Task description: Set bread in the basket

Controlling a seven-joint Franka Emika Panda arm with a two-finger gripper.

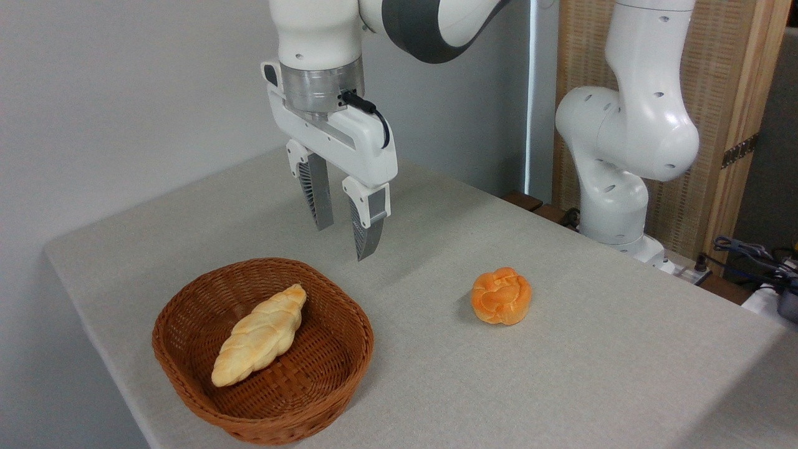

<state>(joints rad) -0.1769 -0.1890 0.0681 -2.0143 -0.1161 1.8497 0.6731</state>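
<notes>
Camera view: fixed, looking down across a table [561,374] at one white arm.
Writing: no brand, label or lettering can be read anywhere in the view.
Surface: pale grey-beige cloth covers the table, smooth, with soft shadows under the gripper and beside the bun.
Room: plain grey-white wall behind on the left; on the right a reed or bamboo screen in a light wooden frame [735,125], with a metal hinge on its edge.
Arm: base and lower joints [623,137] stand at the table's far right edge; the upper links are cut off by the top of the picture.
Gripper [341,223]: hangs in the air above the table, just behind the basket, fingers pointing down and spread apart — nothing between them.
Bread [501,296]: small orange-golden bun with a knotted top, resting on the cloth to the right of the basket, well apart from it and from the gripper.
Basket [187,362]: brown woven wicker, shallow, near the front left — its lower rim nearly meets the bottom edge.
Braided loaf [259,335]: long, pale yellow, lying diagonally inside the basket.
Hard to make out: dark cables and a bluish object [754,255] at the far right, cut off by the frame.
</notes>
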